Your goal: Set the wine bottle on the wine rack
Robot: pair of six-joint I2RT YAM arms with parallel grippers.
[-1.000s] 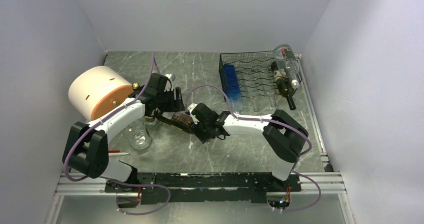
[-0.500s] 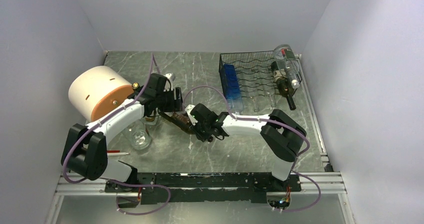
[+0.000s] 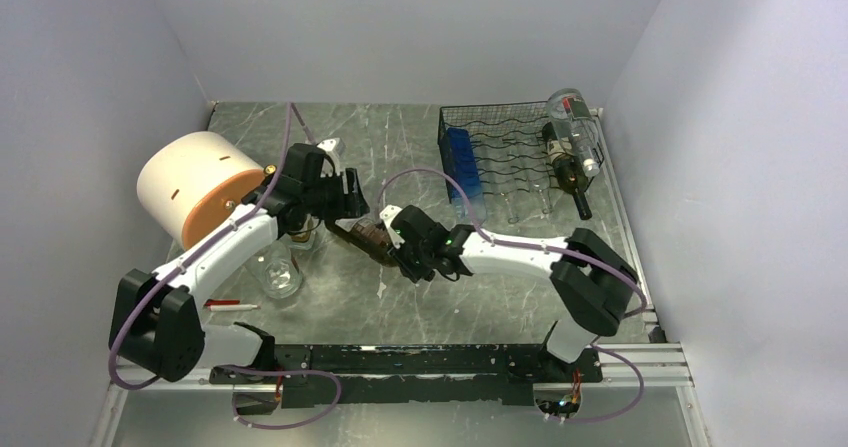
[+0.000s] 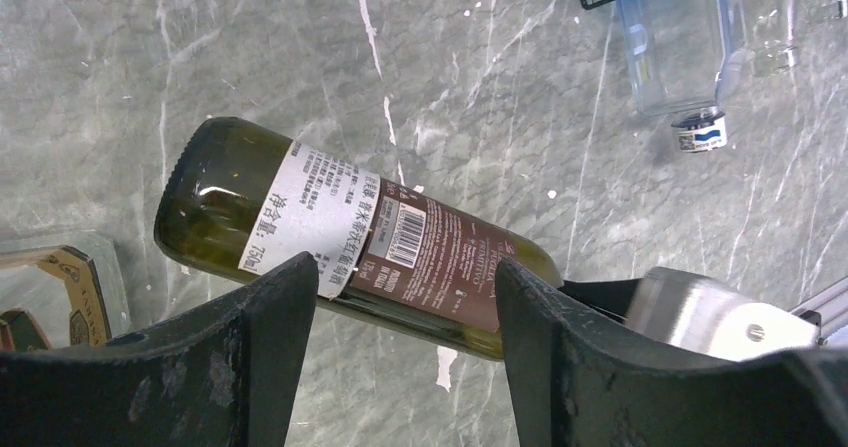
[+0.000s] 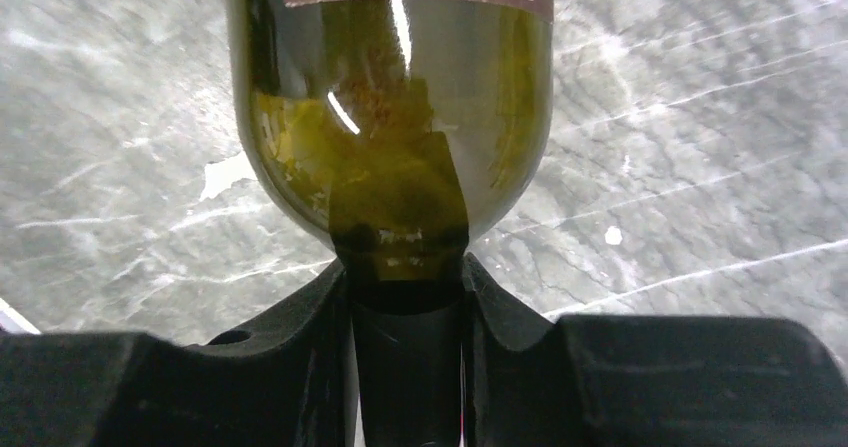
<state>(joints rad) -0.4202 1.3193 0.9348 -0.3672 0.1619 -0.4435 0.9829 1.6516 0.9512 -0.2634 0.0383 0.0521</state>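
Observation:
The wine bottle (image 3: pixel 366 235) is dark green with a white and maroon label. It lies about level at mid-table, base to the left, and shows in the left wrist view (image 4: pixel 350 232). My right gripper (image 3: pixel 405 250) is shut on its neck, seen close in the right wrist view (image 5: pixel 405 302). My left gripper (image 3: pixel 336 195) is open just above the bottle's base end, its fingers (image 4: pixel 250 367) spread either side of the label without touching it. The black wire wine rack (image 3: pixel 512 157) stands at the back right.
The rack holds a blue bottle (image 3: pixel 463 165), clear bottles and a dark bottle (image 3: pixel 566 172). A beige and orange drum (image 3: pixel 197 185) stands at the left. A glass jar (image 3: pixel 280 273) and a red-and-white pen (image 3: pixel 228 305) lie front left.
My left gripper has drawn up a little from the bottle's base. My right arm's elbow has swung right and its gripper has closed on the bottle neck.

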